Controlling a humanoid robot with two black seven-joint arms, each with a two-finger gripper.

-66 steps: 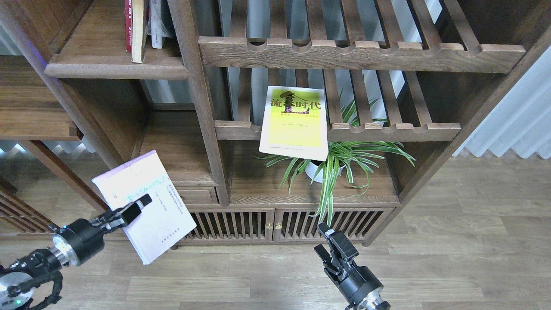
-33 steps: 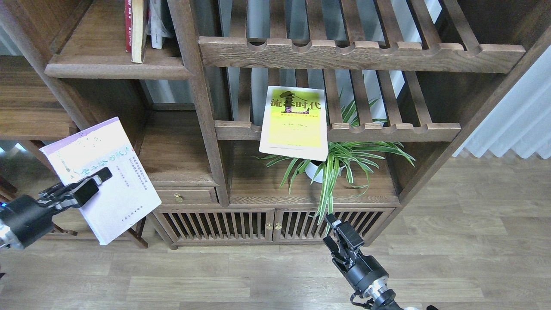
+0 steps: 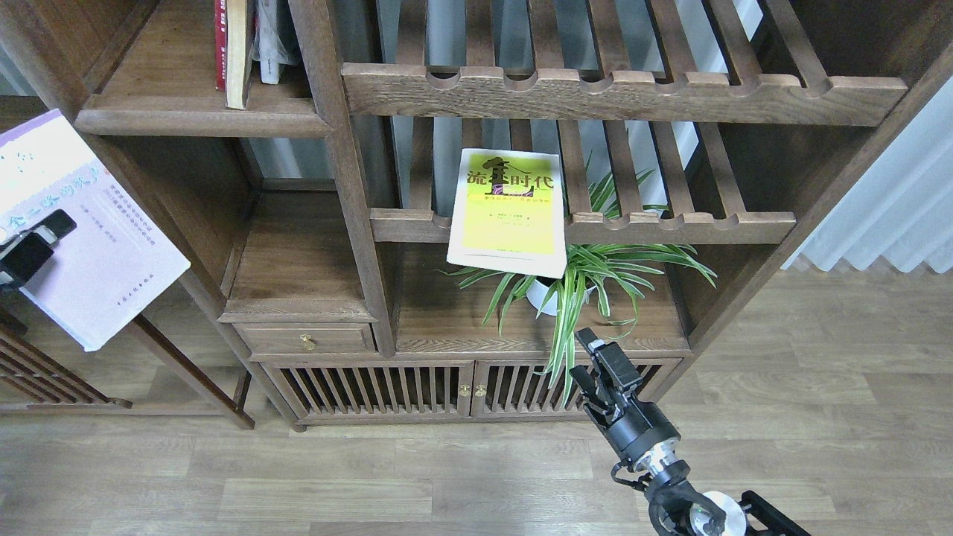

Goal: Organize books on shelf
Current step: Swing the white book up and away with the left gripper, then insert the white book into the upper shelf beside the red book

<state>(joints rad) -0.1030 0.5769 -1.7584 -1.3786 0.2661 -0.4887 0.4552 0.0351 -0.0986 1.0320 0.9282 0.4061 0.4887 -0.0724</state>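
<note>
Head view: shelf (image 3: pixel 186 119), solid dark board, upper left, red book (image 3: pixel 220 45) upright on it. Below-left of shelf, white-lavender book (image 3: pixel 89 238) clamped in left gripper (image 3: pixel 45 227). Below-right, yellow-green book (image 3: pixel 510 212) flat on slatted rack (image 3: pixel 670 219). Right gripper (image 3: pixel 595 357) lower still, fingers open.

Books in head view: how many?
4 at least. White-lavender book in the left gripper. Yellow-green book on the slatted rack. Dark red book and a tan book upright on the shelf; more beside them, unclear.
</note>
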